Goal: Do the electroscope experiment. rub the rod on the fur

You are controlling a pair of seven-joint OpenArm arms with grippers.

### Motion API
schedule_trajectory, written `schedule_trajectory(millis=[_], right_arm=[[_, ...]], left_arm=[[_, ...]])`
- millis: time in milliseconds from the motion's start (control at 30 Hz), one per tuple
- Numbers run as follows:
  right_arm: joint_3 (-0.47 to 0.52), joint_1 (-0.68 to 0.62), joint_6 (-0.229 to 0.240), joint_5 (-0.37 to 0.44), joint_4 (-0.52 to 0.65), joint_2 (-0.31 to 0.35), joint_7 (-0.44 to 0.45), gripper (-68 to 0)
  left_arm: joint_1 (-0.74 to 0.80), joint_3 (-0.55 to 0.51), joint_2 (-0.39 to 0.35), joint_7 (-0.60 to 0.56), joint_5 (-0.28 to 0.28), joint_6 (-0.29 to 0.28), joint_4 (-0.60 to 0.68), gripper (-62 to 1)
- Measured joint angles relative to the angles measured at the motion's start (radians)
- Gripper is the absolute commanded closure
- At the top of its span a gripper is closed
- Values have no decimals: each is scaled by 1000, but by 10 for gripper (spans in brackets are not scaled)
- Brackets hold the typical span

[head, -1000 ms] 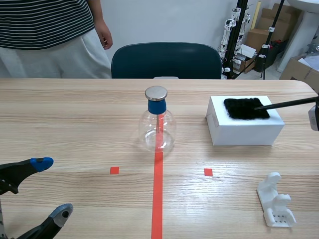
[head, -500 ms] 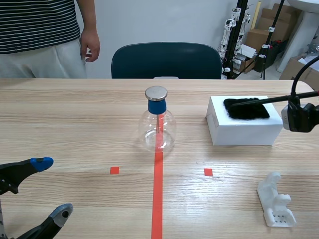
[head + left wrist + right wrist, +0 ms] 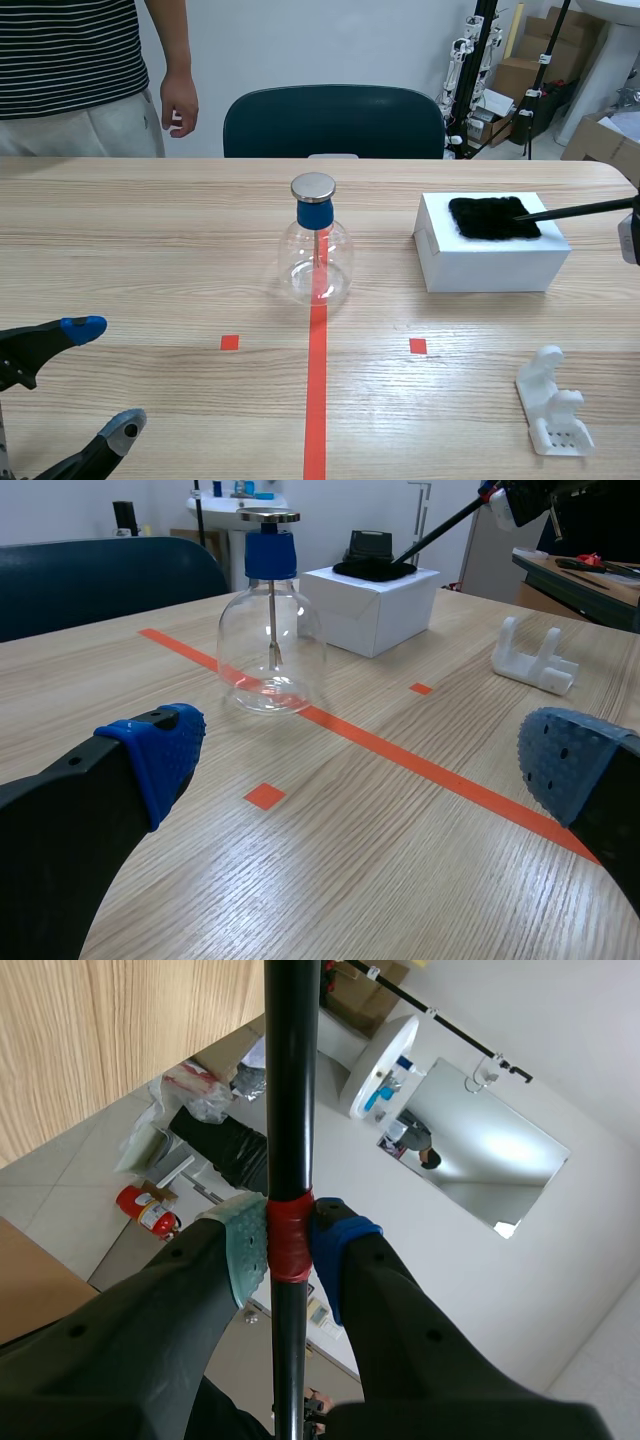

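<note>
Rod (image 3: 577,209): a long black bar, clamped in my right gripper (image 3: 290,1248). The grey-green pad (image 3: 246,1245) and the blue pad (image 3: 338,1243) press on opposite sides of the red tape band (image 3: 290,1232) wound round it. I judge that the band marks the intended grip point and leaves most of the length free beyond the fingers. In the scene view the rod enters from the right edge, nearly level. Its tip appears to rest on the fur (image 3: 492,217), a black patch lying on top of the white box (image 3: 488,266). The box raises the fur above the table (image 3: 150,250); I judge this lets the rod meet it at a shallow angle without my wrist nearing the wood. Step in hand, as I judge it: rubbing, tip on the fur. My left gripper (image 3: 104,378) sits low at the near left corner, fingers spread wide and holding nothing, well apart from the work. The electroscope (image 3: 316,255), a clear flask with a blue collar and a metal disc (image 3: 313,186) on top, stands on the orange-red centre line, apart from the box, so a stroke should not disturb it. A white plastic stand (image 3: 553,403) sits near me at the right. A person (image 3: 70,60) stands beyond the far edge.
</note>
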Motion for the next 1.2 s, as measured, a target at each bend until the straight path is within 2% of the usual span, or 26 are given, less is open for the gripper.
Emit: schedule_trajectory(millis=[233,367,467,667,700,800,933,1033,1200], right_arm=[[0,-1,6,-44,84,-101,-41,-42],[-1,-1,7,-42,107,-114,-53,-42],[-1,-5,9,23,102,-79,-64,-42],[-1,-51,7,171,74,73,-25,-42],[-1,-56,-5,195,72,90,-21,-42],[-1,-56,-96,254,77,113,-2,-42],[29,-99,-159,303,154,136,24,-42],[109,-199,-206,321,242,138,61,-42],[270,-393,-243,350,403,115,117,-42]], left_arm=[[0,0,0,0,0,0,0,-623],[0,0,0,0,0,0,0,-623],[0,0,0,0,0,0,0,-623],[0,0,0,0,0,0,0,-623],[0,0,0,0,0,0,0,-623],[0,0,0,0,0,0,0,-623],[0,0,0,0,0,0,0,-623],[0,0,0,0,0,0,0,-623],[0,0,0,0,0,0,0,-623]])
